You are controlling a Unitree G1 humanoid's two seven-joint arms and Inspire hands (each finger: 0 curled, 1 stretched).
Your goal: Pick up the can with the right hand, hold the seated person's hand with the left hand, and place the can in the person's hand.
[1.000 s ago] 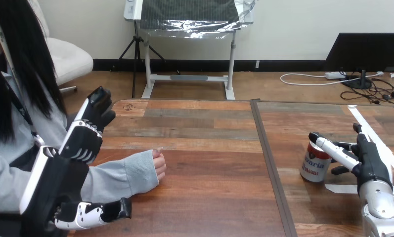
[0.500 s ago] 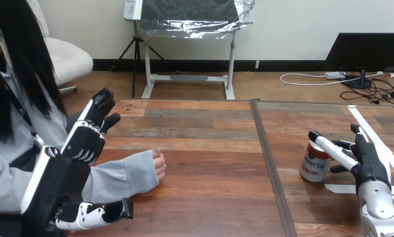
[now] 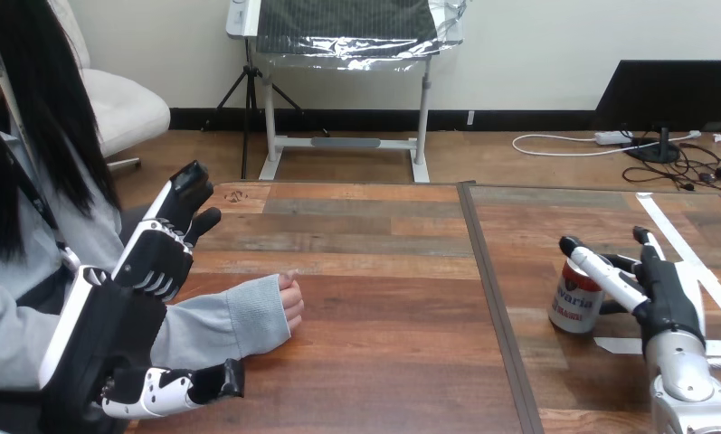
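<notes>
The can (image 3: 577, 300) stands unmoved on the tabletop (image 3: 384, 271). At its 3 o'clock the right hand (image 3: 666, 298) has edged nearer, released, one finger over the rim. The left hand (image 3: 153, 258) stays raised and unclenched, apart from the person's hand (image 3: 289, 304) at 9 o'clock.

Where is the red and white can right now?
Head view, right side: the red and white can stands on the wooden table beside the right hand.

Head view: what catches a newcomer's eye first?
The open left robot hand is raised at the view's left over the person's grey sleeve; the person's hand rests on the table. At the right, the open right robot hand flanks an upright can, one finger across its top.
</notes>
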